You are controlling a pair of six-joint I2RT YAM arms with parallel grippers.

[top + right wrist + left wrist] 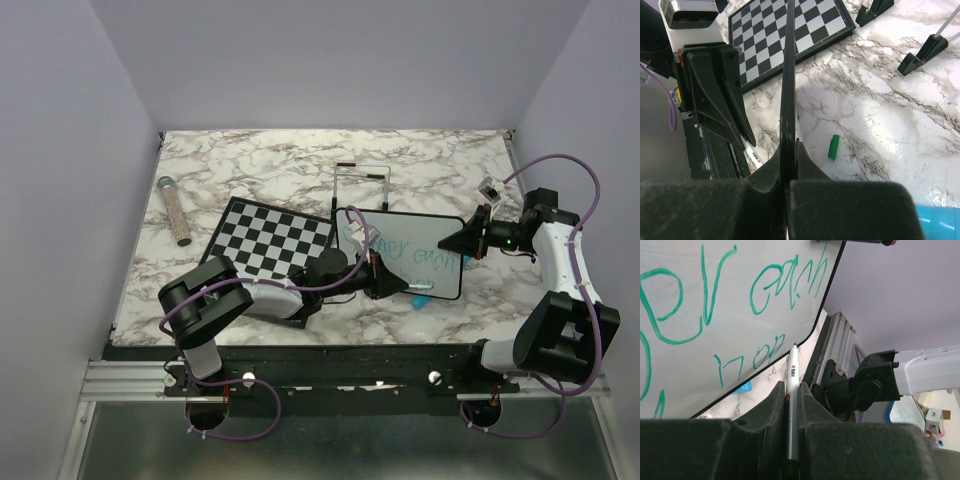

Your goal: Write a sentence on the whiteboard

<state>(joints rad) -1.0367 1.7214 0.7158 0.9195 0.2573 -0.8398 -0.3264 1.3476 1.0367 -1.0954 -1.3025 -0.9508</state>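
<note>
The whiteboard (pixel 405 250) is at mid table, with teal-green lettering (pixel 420 248) in two lines on it. My right gripper (pixel 470 238) is shut on its right edge; in the right wrist view the board (pixel 788 75) is edge-on between the jaws of the right gripper (pixel 790 150). My left gripper (pixel 400 285) is shut on a white marker (pixel 792 385), by the board's near edge. In the left wrist view the marker tip points just past the board's (pixel 715 315) rounded lower corner, close to the lettering (pixel 775 290).
A chessboard (pixel 270 238) lies left of the whiteboard. A glittery tube (pixel 175 210) lies at the far left. A black wire stand (pixel 362 185) is behind the board. A green cap (pixel 833 147) lies on the marble. A small blue object (pixel 420 300) lies by the board's near edge.
</note>
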